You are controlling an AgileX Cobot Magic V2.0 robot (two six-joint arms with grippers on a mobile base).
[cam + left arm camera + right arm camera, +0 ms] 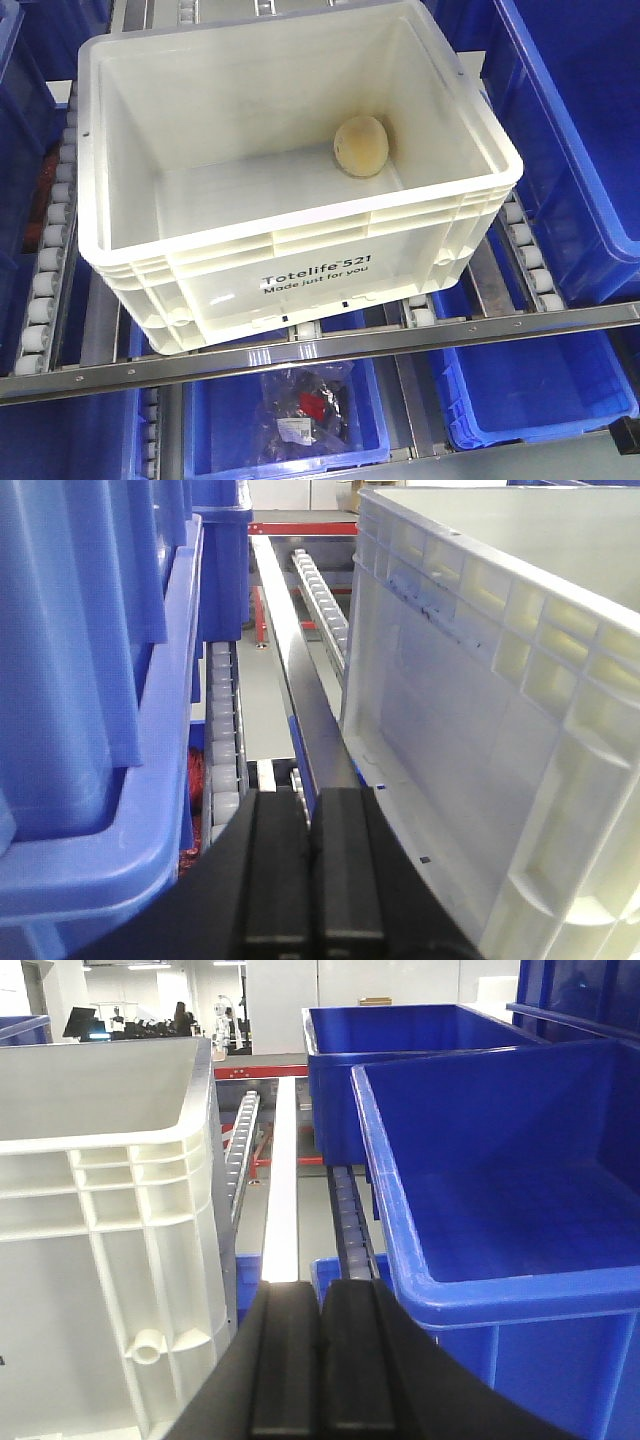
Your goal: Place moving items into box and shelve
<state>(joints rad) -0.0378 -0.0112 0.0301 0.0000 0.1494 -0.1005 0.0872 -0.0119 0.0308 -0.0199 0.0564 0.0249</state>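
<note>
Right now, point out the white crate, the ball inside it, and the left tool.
white crate (300, 262): front view, printed front wall.
yellow-cream ball (361, 146): front view, middle of its surface.
left tool (311, 880): left wrist view, seam between the closed fingers.

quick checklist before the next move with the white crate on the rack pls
1. Yellow-cream ball inside the white crate: ok, resting against the far right wall.
2. Pink ball in the crate: not ok, none visible in the front view.
3. Crate seated on the roller rails: ok, but it sits skewed to the front rail.
4. Left claw free: ok, fingers shut together on nothing, beside the crate's left wall.
5. Right claw free: ok, shut on nothing, between the crate and the blue bin.
6. Crate pushed fully into the shelf: cannot tell.
</note>
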